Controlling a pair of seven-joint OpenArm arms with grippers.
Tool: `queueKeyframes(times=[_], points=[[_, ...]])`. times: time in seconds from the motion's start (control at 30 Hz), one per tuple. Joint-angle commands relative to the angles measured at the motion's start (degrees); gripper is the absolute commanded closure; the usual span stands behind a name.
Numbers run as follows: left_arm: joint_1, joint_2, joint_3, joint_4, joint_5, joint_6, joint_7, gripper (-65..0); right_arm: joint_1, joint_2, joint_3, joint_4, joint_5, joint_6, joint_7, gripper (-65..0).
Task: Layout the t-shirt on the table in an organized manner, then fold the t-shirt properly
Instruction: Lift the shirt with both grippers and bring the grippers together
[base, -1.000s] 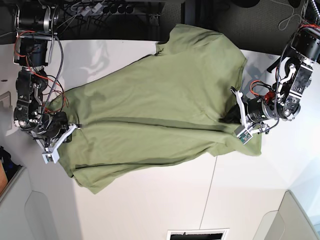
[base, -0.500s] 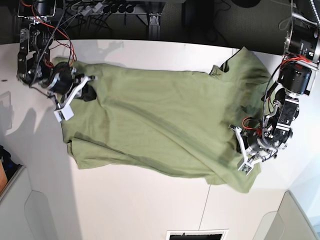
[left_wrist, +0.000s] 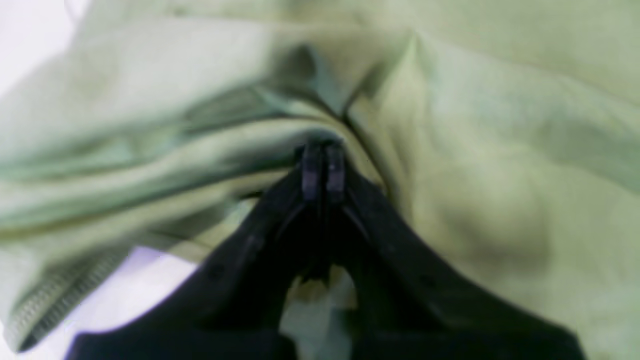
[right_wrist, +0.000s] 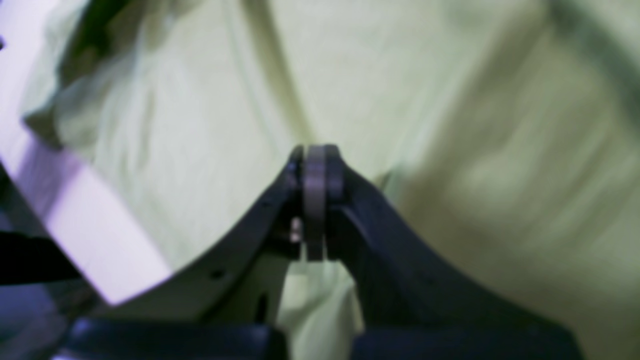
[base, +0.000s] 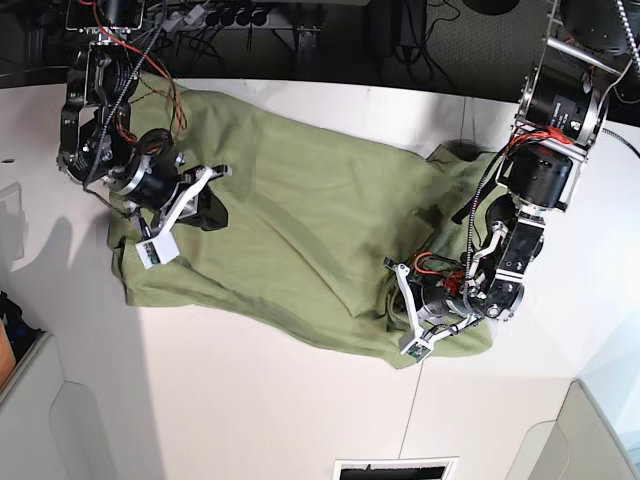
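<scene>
A: Base view first: where is your shirt (base: 300, 230)?

B: It lies rumpled across the table (base: 250, 400), stretched between your two arms, with its far edge near the table's back edge.

A: And your left gripper (base: 408, 325)?

B: It sits at the shirt's near corner, beside the table seam. In the left wrist view its fingers (left_wrist: 322, 170) are pressed together, pinching a fold of cloth.

A: Your right gripper (base: 185, 205)?

B: It sits at the opposite end, over the cloth. In the right wrist view its tips (right_wrist: 315, 175) are closed tight, shirt all around them; you cannot tell whether cloth is caught.
</scene>
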Motion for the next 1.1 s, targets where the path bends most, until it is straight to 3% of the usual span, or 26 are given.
queueKeyframes(times=[0.0,0.3,0.47,0.57,0.77,0.93,1.07], points=[[-1.11,-1.46,-0.04,2.03,-0.72,-0.9,2.08,0.0,1.95,0.17,0.33,1.16,-0.17,0.39,1.51,0.0],[-0.74,-9.99,-0.04,10.67,-9.07,-0.2,4.92,0.0,11.78,0.44,0.31,-5.92,-11.3,-0.26,5.38,0.0],[1.16,-13.22,-0.04,10.51,-8.94,-0.2,4.92,0.0,16.96,1.77,0.31,-15.72,-12.98,0.11,5.86,0.0],[3.89,-13.33,-0.04,10.38,-8.87,0.9,4.87,0.0,18.21,3.02,0.26,-19.5,-12.9,0.2,5.84,0.0],[7.5,-9.33,-0.04,9.81,-1.81,4.61,-0.02,0.0,14.95,4.0,0.24,-18.99,-6.69,2.21,0.7,0.0],[5.57,-1.18,-0.04,3.5,2.95,5.16,-1.68,0.0,9.16,3.76,0.24,-15.21,1.31,2.75,0.24,0.0],[2.64,6.32,-0.04,-5.05,6.54,5.11,-4.2,0.0,6.12,1.75,0.24,-11.87,2.29,2.82,0.07,0.0]])
